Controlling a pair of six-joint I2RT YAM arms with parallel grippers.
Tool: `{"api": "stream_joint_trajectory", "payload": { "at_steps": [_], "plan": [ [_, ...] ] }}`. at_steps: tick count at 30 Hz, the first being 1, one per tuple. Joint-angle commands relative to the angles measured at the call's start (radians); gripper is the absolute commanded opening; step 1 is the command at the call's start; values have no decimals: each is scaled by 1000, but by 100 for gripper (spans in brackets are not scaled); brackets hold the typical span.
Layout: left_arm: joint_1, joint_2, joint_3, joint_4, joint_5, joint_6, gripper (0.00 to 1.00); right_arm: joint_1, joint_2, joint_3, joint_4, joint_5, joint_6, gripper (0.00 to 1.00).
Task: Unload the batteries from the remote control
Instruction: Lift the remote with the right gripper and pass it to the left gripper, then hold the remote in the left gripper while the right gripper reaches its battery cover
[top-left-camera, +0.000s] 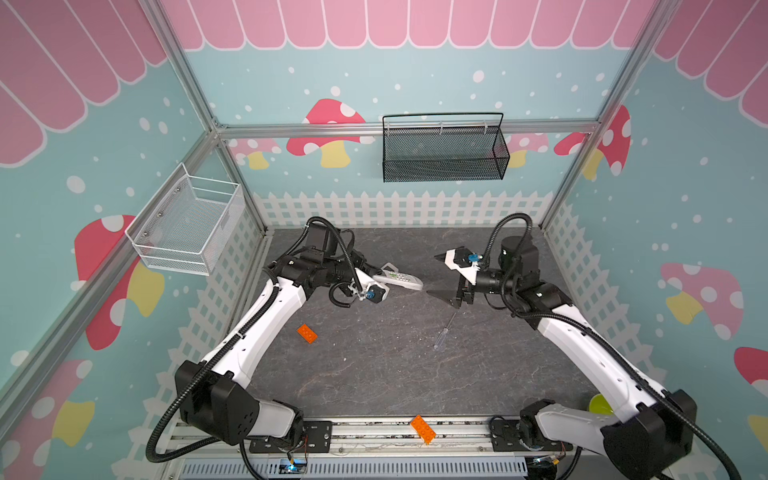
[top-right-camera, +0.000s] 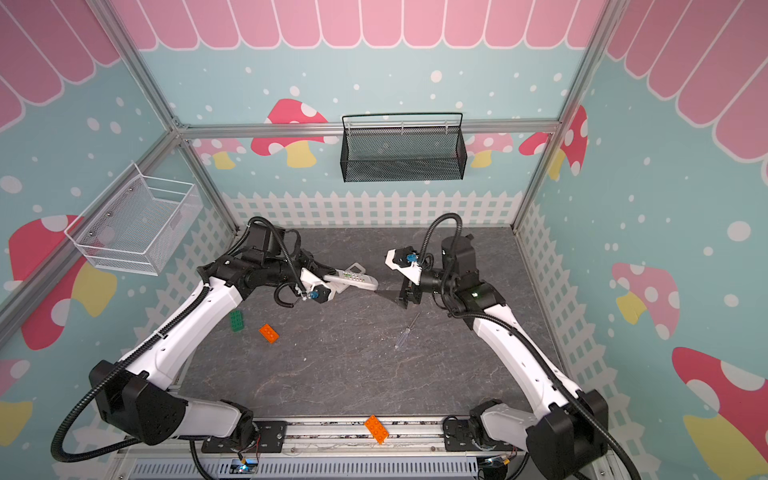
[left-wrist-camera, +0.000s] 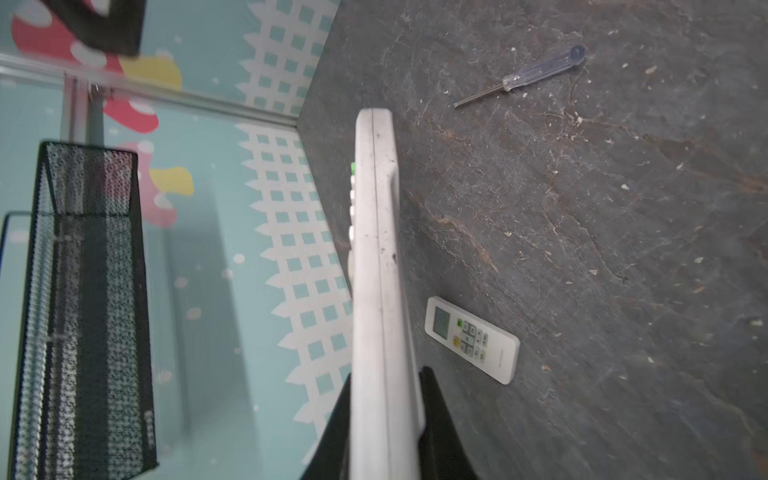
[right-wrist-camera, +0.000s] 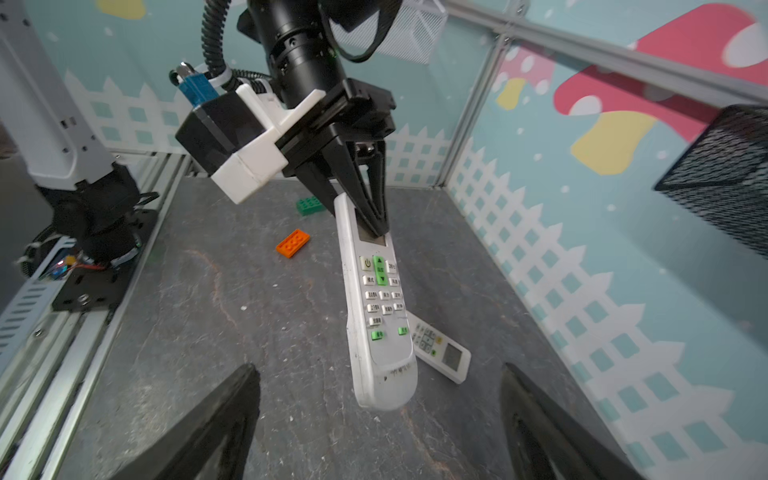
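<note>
No batteries show; I judge they're inside the long white plastic remote control (right-wrist-camera: 376, 316). It is held clear of the dark stone-look table (right-wrist-camera: 199, 316), pinched at its screen end by the left gripper (right-wrist-camera: 370, 224). Its long axis points at the right gripper (top-left-camera: 434, 274), which is empty, its jaws spread wide just short of the free end.

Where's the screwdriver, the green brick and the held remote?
Slim clear-handled screwdriver (left-wrist-camera: 540, 70): left wrist view, handle.
Green plastic toy brick (right-wrist-camera: 308, 205): right wrist view, studs.
Long white plastic remote (right-wrist-camera: 380, 324): right wrist view, button face.
</note>
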Motion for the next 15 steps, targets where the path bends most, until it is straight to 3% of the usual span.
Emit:
{"api": "stream_joint_trajectory", "payload": {
  "at_steps": [1,5,8,11,15],
  "plan": [
    [-4,-37,77,-89,-64,-481,0,-1,-61,-94,242,157,180,97],
    [-4,-114,24,-91,-61,-902,0,-1,-69,-136,337,258,361,99],
    [-2,-177,-57,-89,-36,-1156,0,0,-62,-173,386,241,420,99],
    [3,-238,-165,-83,27,-1254,0,1,-68,-249,485,267,543,98],
    [119,-291,-320,-8,191,-1417,0,1,-66,-355,596,202,612,96]
  ]
}}
